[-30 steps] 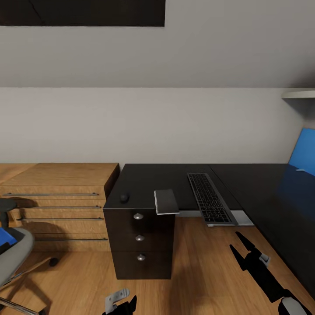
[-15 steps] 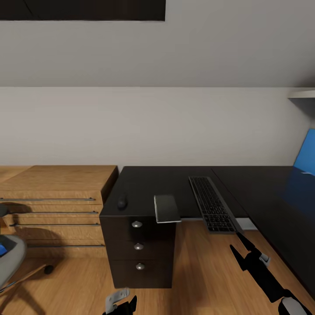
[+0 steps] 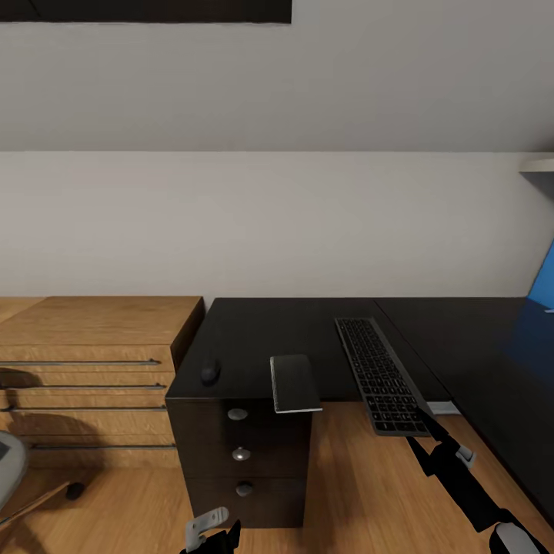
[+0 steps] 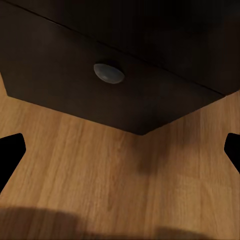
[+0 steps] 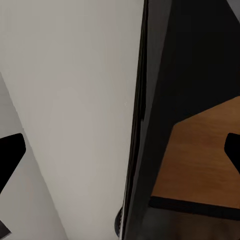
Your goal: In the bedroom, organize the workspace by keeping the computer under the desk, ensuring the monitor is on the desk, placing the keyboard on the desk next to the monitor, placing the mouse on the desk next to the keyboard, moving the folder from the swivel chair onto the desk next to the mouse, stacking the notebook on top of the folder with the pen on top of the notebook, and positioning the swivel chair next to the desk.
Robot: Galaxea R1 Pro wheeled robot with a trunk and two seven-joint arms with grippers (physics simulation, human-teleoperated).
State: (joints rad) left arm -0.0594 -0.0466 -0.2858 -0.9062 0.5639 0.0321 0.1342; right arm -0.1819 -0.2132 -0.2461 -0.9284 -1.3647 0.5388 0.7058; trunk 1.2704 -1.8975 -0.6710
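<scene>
Three task things: the notebook (image 3: 294,382), the keyboard (image 3: 382,373) and the mouse (image 3: 209,373) all lie on the black bench (image 3: 308,338) ahead of you.
Notebook: thin and grey, it sits at the front edge with its near end jutting past the edge, above the black drawer unit (image 3: 242,454). You can judge it light and a little flexible, so take it by that overhanging end, one finger above and one below.
Keyboard: it lies just right of the notebook, angled, its near end also past the bench edge. It looks stiff, slim and long, so grip it near the middle of a long side or it may tip in your hold.
Mouse: small, dark and rounded, it rests near the bench's left front corner, apart from the notebook. Likely light and slippery, so close across its narrow sides.
Left pincer (image 4: 120,150): fingers apart and empty, low over the wood floor (image 3: 362,477), facing the bottom drawer knob (image 4: 109,73).
Right pincer (image 5: 120,150): fingers apart, holding nothing, low by the bench's right run.
Surroundings: oak drawers (image 3: 92,362) stand left of the bench, and a blue panel (image 3: 545,285) shows at the far right.
</scene>
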